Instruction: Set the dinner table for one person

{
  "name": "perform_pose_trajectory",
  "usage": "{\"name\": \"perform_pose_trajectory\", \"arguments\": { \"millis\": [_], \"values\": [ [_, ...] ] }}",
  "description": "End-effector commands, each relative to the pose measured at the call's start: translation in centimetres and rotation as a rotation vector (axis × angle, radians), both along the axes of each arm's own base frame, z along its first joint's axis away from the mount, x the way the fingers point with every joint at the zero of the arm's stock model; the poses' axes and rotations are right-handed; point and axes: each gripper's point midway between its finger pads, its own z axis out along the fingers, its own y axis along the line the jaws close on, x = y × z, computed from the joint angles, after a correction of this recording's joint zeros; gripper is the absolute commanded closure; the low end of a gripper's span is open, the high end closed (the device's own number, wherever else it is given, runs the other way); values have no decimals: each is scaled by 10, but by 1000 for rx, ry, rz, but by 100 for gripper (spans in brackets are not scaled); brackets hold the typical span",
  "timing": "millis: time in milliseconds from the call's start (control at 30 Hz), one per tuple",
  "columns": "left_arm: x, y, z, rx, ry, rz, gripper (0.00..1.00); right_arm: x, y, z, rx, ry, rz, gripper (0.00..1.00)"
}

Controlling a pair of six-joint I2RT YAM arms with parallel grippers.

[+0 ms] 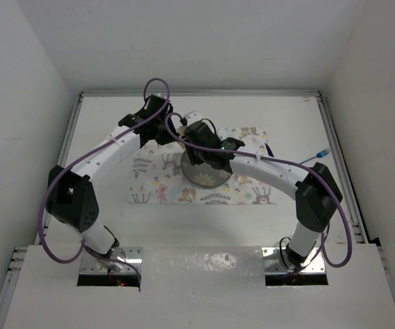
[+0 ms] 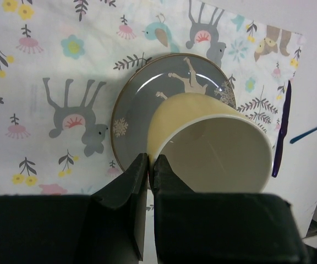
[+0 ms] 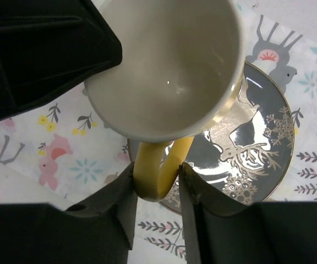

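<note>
Dinner table (image 1: 184, 223) white and wide under everything, taken in whole only from above: placemat (image 1: 252, 192) laid mid-table, both arms folded in over it. Left arm (image 1: 108, 151) elbowed out wide, forearm reaching in from the left; right arm (image 1: 273, 171) mirroring from the right, wrists meeting above the grey plate (image 1: 208, 181).

Down to the left wrist view: yellow mug (image 2: 213, 148), lost under the wrists from above, tipped over the plate with its mouth toward the lens. Left gripper (image 2: 151, 162) pressed tight, pinching the rim. Also here, a dark utensil (image 2: 282, 129) along the placemat's edge and a blue utensil (image 2: 312, 130) out on bare table.

Over to the right wrist view: handle (image 3: 158, 165) in plain sight, right gripper (image 3: 157, 170) straddling it, a finger close on each side. Clamped or a hair off, cannot tell.
</note>
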Motion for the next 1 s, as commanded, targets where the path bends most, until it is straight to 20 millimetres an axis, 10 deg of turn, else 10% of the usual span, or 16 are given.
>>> {"name": "perform_pose_trajectory", "arguments": {
  "millis": [0, 300, 967],
  "values": [
    [9, -21, 43, -100, -124, -36, 100, 10, 7, 9, 18, -64, -4, 70],
    [0, -26, 52, -138, -129, -81, 100, 13, -4, 6, -22, -114, 1, 100],
    [-2, -21, 85, -163, -201, -82, 77, 10, -26, 4, -89, -186, 19, 100]
  ]
}}
